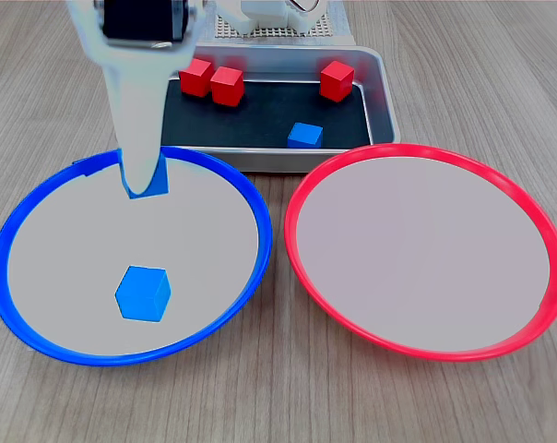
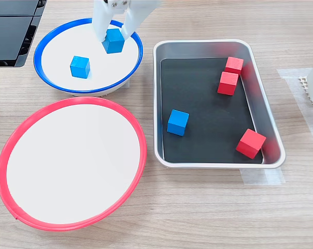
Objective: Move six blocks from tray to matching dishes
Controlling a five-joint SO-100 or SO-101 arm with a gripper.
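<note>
— Blue cube (image 1: 148, 184), matte, half hidden: in the first exterior view your gripper (image 1: 142, 180) clamps it over the blue-rimmed dish (image 1: 251, 208).
— And the second exterior view?
— Same cube, pinched above that dish beside a second blue cube (image 2: 80, 67).

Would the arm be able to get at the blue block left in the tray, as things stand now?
Probably not straight away: the gripper is shut on a blue block over the blue-rimmed dish. Otherwise the way looks free; the blue block in the tray sits apart from the red blocks.
</note>
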